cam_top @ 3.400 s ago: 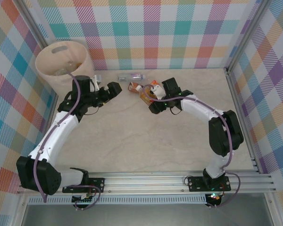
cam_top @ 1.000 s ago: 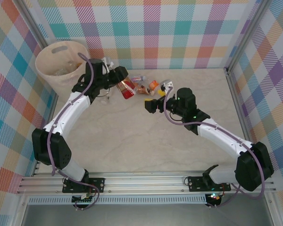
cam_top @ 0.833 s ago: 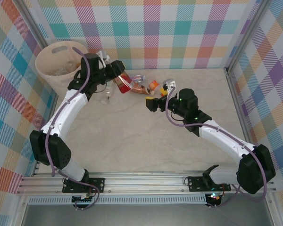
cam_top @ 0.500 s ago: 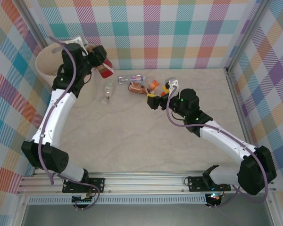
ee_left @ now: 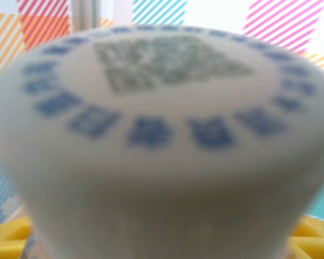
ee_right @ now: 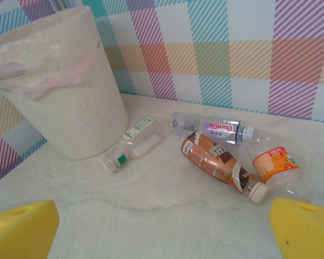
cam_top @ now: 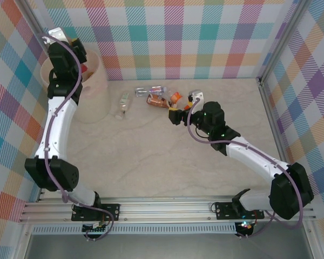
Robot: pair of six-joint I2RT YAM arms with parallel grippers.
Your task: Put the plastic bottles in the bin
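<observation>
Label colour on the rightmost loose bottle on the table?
Orange, with white print, on the crushed bottle. It shows best in the right wrist view.

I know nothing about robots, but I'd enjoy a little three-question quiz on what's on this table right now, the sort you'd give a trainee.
1. Count: how many bottles lie on the table in front of the right claw?
2. True or false: the right claw is gripping a bottle.
3. Which one lies nearest the bin?
A) the green-labelled bottle
B) the brown bottle
C) the orange-labelled bottle

Key:
1. Four.
2. False: it is open and empty.
3. A.
</observation>
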